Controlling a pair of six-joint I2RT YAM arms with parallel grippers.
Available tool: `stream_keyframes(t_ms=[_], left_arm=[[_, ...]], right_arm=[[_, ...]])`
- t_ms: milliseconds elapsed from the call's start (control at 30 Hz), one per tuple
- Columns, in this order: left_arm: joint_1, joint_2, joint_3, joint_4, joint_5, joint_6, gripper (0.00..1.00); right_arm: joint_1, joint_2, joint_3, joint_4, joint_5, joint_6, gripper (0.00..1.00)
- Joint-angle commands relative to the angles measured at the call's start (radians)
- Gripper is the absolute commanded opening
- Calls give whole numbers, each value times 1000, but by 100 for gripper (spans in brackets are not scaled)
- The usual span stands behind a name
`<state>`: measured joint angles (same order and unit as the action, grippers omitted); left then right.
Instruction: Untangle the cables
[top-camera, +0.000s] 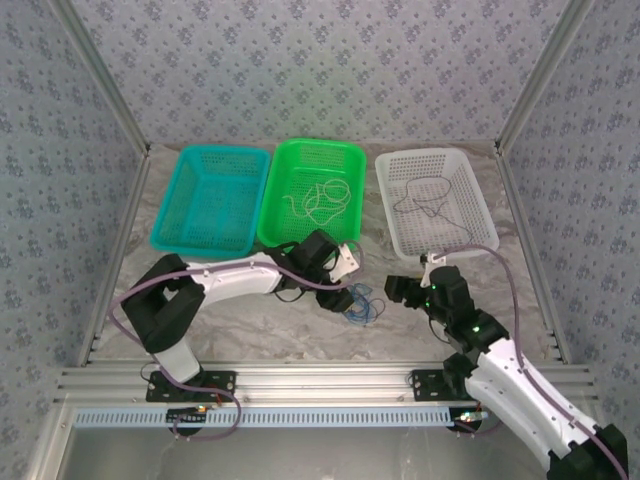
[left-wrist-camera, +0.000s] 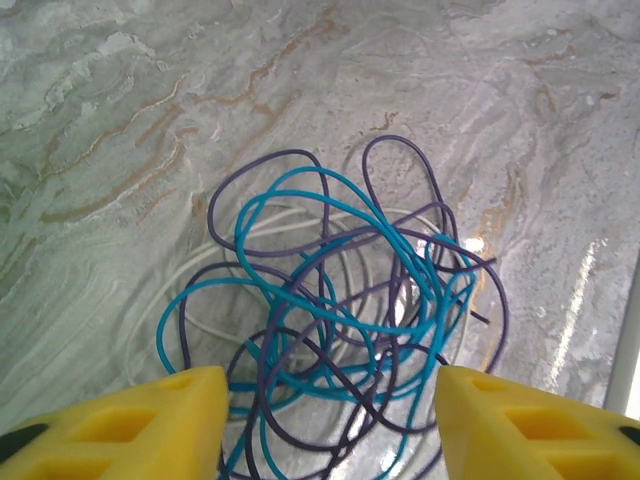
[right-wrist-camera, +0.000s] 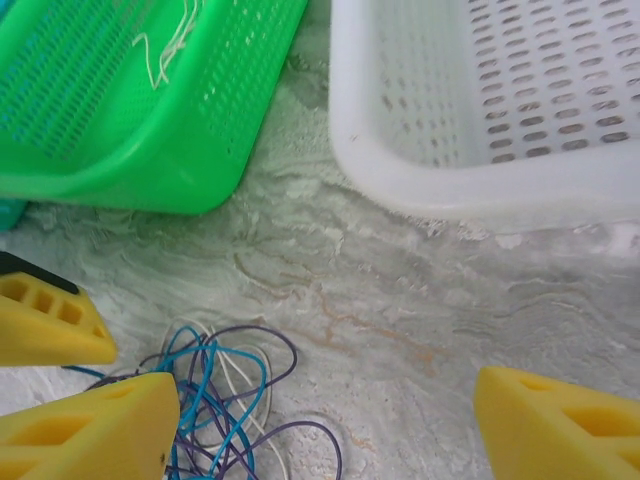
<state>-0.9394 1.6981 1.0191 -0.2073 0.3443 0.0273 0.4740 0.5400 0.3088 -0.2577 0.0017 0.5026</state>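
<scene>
Left hand (left-wrist-camera: 330, 400) sat spread, straddling the cables (left-wrist-camera: 340, 300) tangled on the bench (left-wrist-camera: 120, 120), centre frame. Right hand (right-wrist-camera: 325, 400) was spread too, empty, just beside them. Step looked like strand pick; next needed a pinch on one loop.

cables (left-wrist-camera: 345, 325) cut off at bottom edge, white basket (right-wrist-camera: 480, 190) cropped

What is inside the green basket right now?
A thin whitish cable lies looped on the green basket's floor. The left arm covers its near edge, so anything there is hidden.
</scene>
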Motion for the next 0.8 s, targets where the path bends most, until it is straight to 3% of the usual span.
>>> stream_keyframes(t_ms=[0,133,233,533,767], left_arm=[[-13,31,42,-41,-38,23,45],[-14,8,30,-8,-48,3,19],[-15,-32,15,23,-51,-14,8],[-15,-151,-31,114,-44,-80,5],[-15,-203,-54,150,-42,-108,4]], right_arm=[[-53,-45,-4,-71,-49,22,80],[-117,-102,-6,-109,-44,35,84],[-165,-143,-7,-102,-53,42,89],[-196,-247,-33,-20,-83,44,94],[-162,-262,-98,108,-232,81,91]])
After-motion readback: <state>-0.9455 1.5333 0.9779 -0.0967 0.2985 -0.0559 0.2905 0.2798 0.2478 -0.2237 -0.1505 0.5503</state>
